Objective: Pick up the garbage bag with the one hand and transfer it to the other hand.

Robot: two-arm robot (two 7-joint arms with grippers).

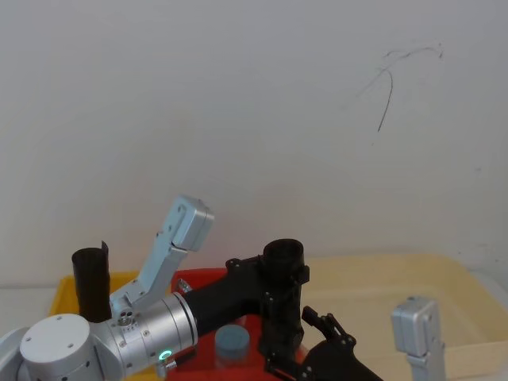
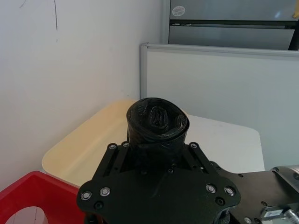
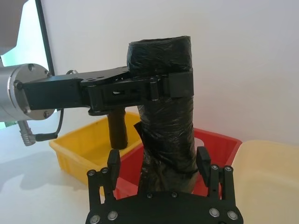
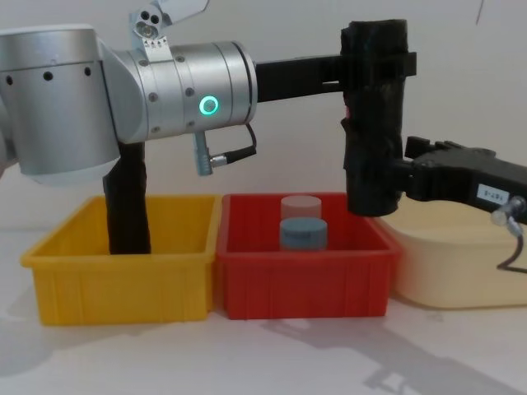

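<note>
Matte-black, the garbage bag [image 4: 375, 115] is clamped near its top by the left tool [image 4: 377, 62] above the red bin [image 4: 305, 284]; the right tool [image 3: 158, 156] is spread, unclosed, around its lower part. If released early, it could be dropped.

Head view: high, pitched forward and down, wall [image 1: 238, 103] ahead; chest view: low, level across the table, side-on to the red bin [image 4: 300, 284]; left wrist view: close, looking onto the garbage bag [image 2: 158, 122] end; right wrist view: close, facing its flank; all four share that bag.
</note>
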